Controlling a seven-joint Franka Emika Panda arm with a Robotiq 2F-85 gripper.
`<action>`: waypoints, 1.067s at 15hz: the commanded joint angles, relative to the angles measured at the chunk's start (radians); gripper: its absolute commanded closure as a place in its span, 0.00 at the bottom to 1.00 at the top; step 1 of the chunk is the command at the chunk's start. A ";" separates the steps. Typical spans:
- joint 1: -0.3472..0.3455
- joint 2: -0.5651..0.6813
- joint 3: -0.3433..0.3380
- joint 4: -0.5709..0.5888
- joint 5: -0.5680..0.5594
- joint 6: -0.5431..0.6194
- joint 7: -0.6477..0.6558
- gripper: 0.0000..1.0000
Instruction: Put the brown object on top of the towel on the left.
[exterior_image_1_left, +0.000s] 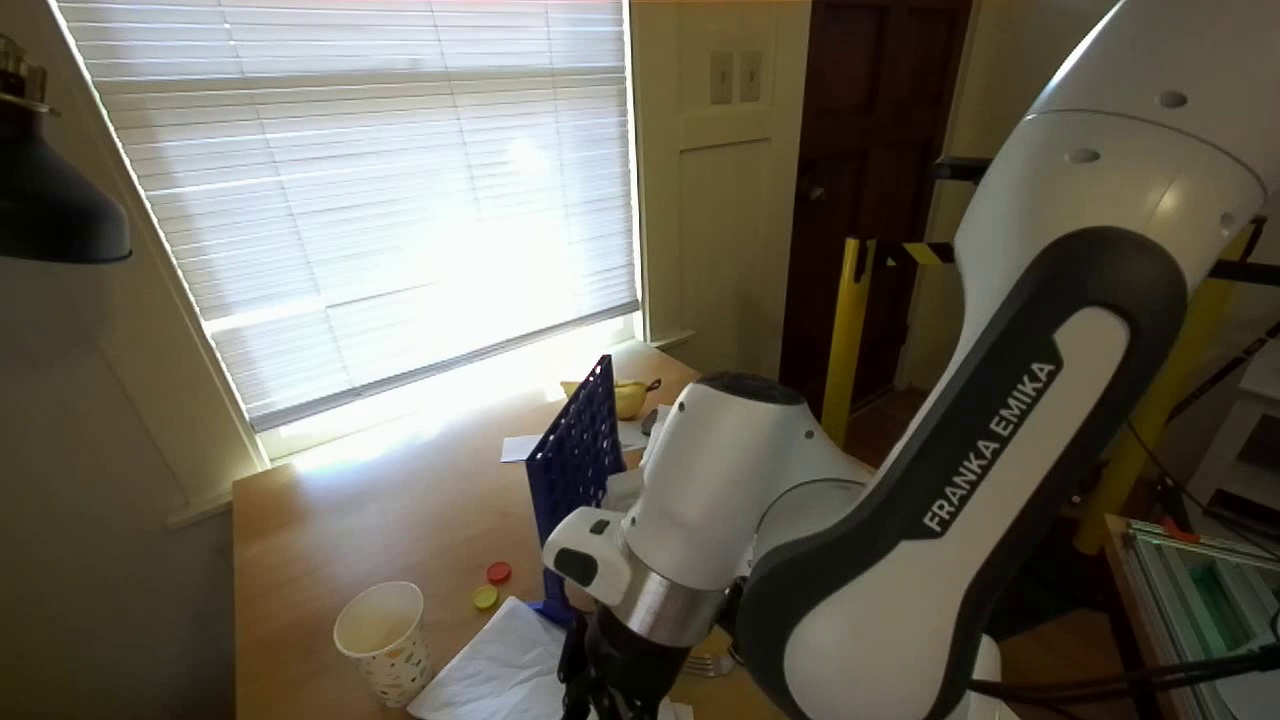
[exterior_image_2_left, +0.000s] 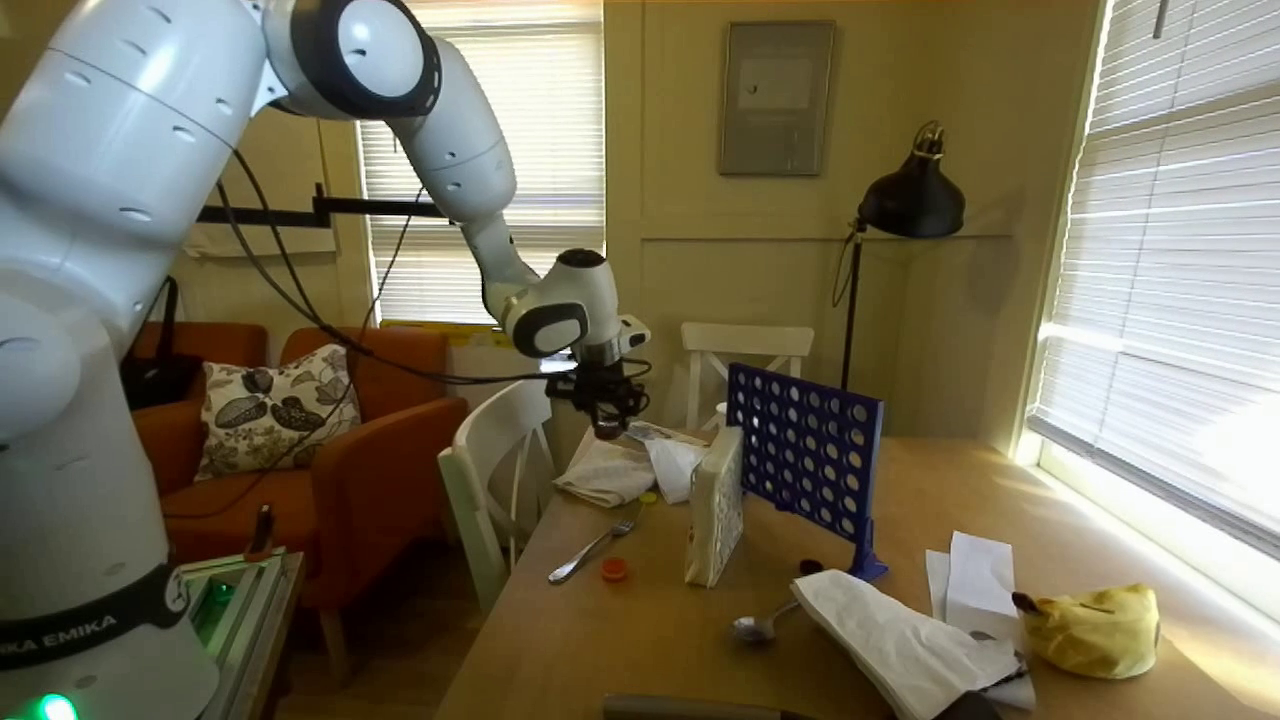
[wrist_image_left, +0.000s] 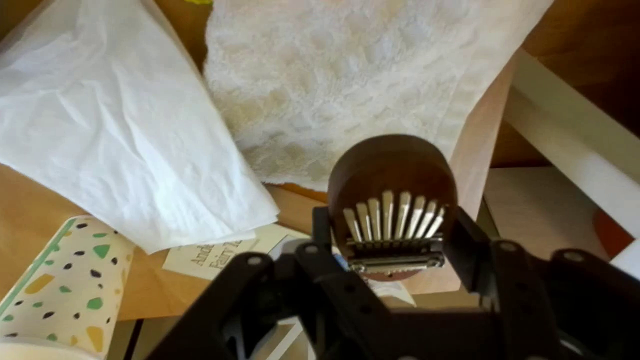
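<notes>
Your gripper (wrist_image_left: 392, 231) has its fingers (wrist_image_left: 321, 230) pressed against both sides of the brown object (wrist_image_left: 392, 167), so you hold it above the table (exterior_image_2_left: 620, 655). Look at its dark, round-topped body: a fan of slim, pale metal tines (wrist_image_left: 388, 215) runs down the face to a silvery bar (wrist_image_left: 395, 261) across the lower part. In your wrist view it overlaps the edge of the textured, off-white towel (wrist_image_left: 350, 85); its exact height over that is hard to judge.
</notes>
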 joint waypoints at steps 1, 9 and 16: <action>-0.058 0.037 0.049 0.015 -0.156 -0.048 0.102 0.67; -0.022 0.074 -0.048 0.006 -0.462 0.001 0.236 0.67; -0.195 -0.039 0.107 0.011 -0.437 -0.057 0.287 0.00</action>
